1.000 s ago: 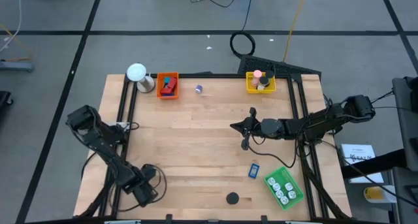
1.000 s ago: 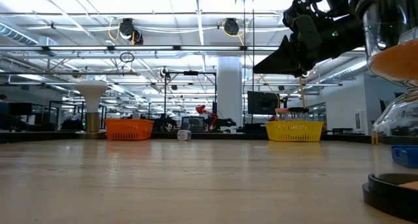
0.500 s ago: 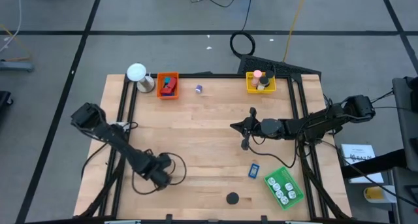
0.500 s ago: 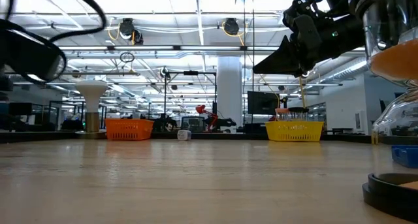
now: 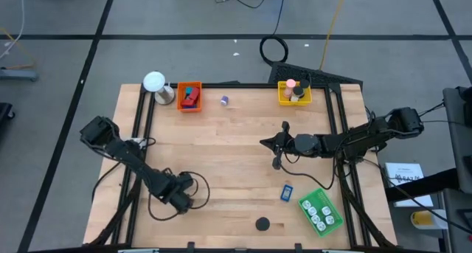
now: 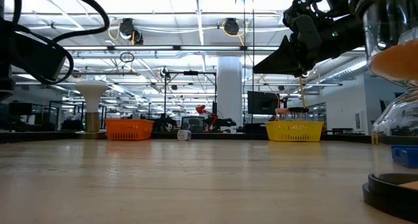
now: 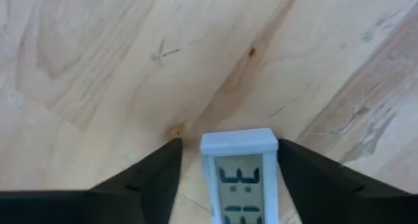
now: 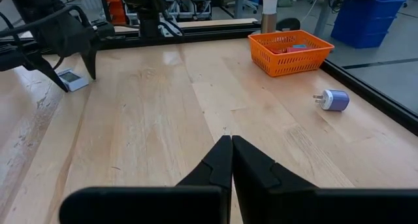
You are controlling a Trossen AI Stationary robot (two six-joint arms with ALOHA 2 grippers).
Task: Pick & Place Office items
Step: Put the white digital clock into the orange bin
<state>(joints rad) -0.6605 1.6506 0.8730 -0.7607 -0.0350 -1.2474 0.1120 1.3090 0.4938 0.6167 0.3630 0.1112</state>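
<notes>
The left pincer (image 7: 225, 178) hangs low over the worktop (image 5: 236, 142), jaws apart around a small white display piece (image 7: 239, 172), seemingly lying flat on the wood; this looks like the grasp step; next it must close squarely on it. The right pincer (image 8: 231, 160), jaws together, waits mid-worktop.

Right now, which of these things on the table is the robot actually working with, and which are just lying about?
Job: small white display piece between the left end effector's open fingers; likely orange tray.

Lying about: blue rectangle; black disc; purple piece; yellow tray; green tray; white ball-topped object; cable coil on the floor.
</notes>
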